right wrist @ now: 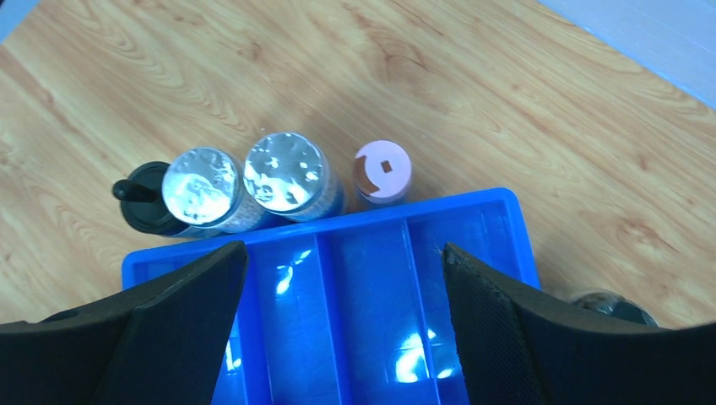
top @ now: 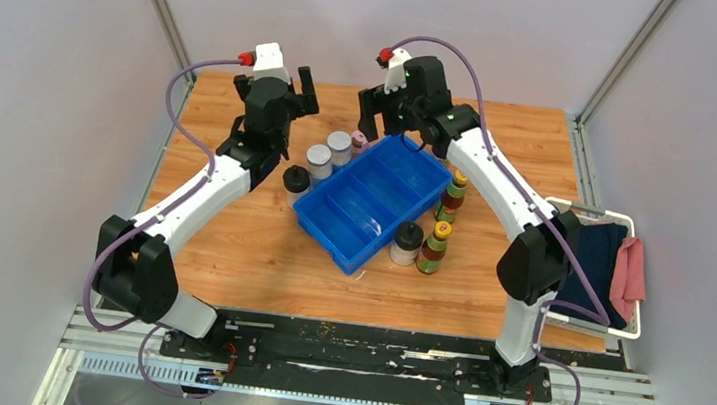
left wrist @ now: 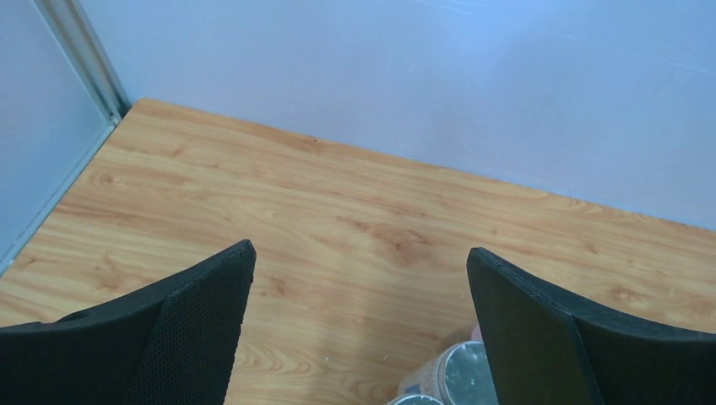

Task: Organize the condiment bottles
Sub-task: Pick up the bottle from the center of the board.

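Observation:
The blue tray (top: 417, 164) lies mid-table, its compartments holding nothing. Along its far-left side stand a black-lid jar (top: 295, 180), two grey-lid jars (top: 319, 159) (top: 339, 144) and a pink-lid jar (top: 359, 141). On its right side stand tall dark bottles with yellow-red caps (top: 455, 187) (top: 435, 245) and another black-lid jar (top: 408, 239). My left gripper (top: 291, 90) is open and empty over bare wood behind the jars (left wrist: 360, 250). My right gripper (top: 388, 125) is open and empty above the tray's far end (right wrist: 344, 253), with the jar row (right wrist: 284, 171) just beyond it.
A white basket (top: 635, 325) with dark blue and pink cloths sits off the table's right edge. Grey walls close the back and sides. Bare wood lies behind the jars (left wrist: 338, 194) and in front of the tray.

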Robot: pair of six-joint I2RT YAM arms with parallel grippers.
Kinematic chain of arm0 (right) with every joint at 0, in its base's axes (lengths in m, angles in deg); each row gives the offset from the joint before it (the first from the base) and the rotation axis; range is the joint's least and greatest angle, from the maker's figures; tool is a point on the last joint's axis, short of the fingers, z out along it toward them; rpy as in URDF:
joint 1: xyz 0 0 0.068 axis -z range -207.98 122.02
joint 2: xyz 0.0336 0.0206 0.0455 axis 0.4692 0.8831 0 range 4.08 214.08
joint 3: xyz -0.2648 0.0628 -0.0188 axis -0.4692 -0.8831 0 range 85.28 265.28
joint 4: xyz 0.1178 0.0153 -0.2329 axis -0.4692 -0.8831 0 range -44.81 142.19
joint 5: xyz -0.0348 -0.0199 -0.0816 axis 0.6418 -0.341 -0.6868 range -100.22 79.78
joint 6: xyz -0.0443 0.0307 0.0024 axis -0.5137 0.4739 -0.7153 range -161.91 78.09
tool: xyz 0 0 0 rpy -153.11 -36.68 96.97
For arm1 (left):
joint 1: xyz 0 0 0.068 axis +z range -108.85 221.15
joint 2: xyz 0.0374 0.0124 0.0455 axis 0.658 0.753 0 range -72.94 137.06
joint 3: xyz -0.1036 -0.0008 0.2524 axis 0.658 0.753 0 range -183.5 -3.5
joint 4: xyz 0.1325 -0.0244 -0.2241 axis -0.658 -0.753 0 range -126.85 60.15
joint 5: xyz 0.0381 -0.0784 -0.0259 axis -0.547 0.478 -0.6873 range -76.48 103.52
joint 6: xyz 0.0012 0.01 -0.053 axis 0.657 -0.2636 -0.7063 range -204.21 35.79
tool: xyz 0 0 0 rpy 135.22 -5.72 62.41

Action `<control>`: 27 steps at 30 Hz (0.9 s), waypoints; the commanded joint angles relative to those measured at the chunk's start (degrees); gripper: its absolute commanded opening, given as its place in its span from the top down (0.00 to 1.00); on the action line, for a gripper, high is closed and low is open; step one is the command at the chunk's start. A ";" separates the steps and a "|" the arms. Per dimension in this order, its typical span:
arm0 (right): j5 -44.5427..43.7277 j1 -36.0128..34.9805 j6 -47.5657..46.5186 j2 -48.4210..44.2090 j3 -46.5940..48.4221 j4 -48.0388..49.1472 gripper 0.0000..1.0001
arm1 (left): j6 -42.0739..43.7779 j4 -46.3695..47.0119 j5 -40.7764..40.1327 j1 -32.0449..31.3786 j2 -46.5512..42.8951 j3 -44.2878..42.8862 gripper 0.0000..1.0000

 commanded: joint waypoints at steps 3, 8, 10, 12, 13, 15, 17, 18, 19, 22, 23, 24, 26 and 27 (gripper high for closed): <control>8.50 -0.78 -0.67 3.74 4.59 -3.00 0.11 | -2.03 5.07 5.28 2.10 0.20 -0.15 0.01; 11.14 -0.82 -0.91 6.39 5.70 -3.92 0.11 | -3.34 6.71 6.89 3.22 0.22 0.85 0.01; 12.16 -0.86 -1.01 7.35 5.71 -3.96 0.11 | -3.57 7.60 7.01 3.32 0.25 1.40 0.01; 12.68 -1.00 -1.26 8.51 5.78 -3.89 0.11 | -3.78 8.49 7.18 3.32 0.26 1.86 0.01; 12.71 -1.13 -1.29 9.10 5.90 -3.94 0.11 | -3.92 9.00 7.39 3.32 0.20 2.15 0.01; 12.67 -1.25 -2.88 10.27 6.28 -3.97 0.11 | -3.93 10.08 7.91 3.32 0.19 2.69 0.01; 13.01 -1.47 -3.60 11.44 6.83 -3.97 0.12 | -3.77 11.42 8.35 3.32 0.09 3.33 0.01; 13.20 -1.58 -3.67 12.08 7.17 -3.97 0.12 | -3.67 12.15 8.60 3.32 -0.01 3.83 0.01; 13.55 -1.58 -3.79 12.62 7.54 -3.97 0.12 | -3.55 12.84 8.80 3.32 -0.17 4.26 0.01; 14.33 -1.75 -3.82 14.14 8.92 -3.95 0.13 | -3.53 13.98 8.88 3.41 -0.17 5.15 0.01; 14.46 -1.85 -3.84 14.54 9.23 -3.92 0.13 | -3.58 14.08 8.80 3.41 -0.08 5.25 0.01; 14.41 -1.98 -3.91 14.96 9.65 -3.96 0.13 | -3.59 14.22 8.72 3.41 -0.03 5.33 0.01; 14.40 -2.18 -3.99 15.61 10.12 -3.97 0.13 | -3.75 14.63 8.78 3.41 0.03 5.63 0.01; 14.43 -2.18 -4.01 15.87 10.30 -3.97 0.13 | -3.79 14.96 8.79 3.41 -0.01 5.86 0.01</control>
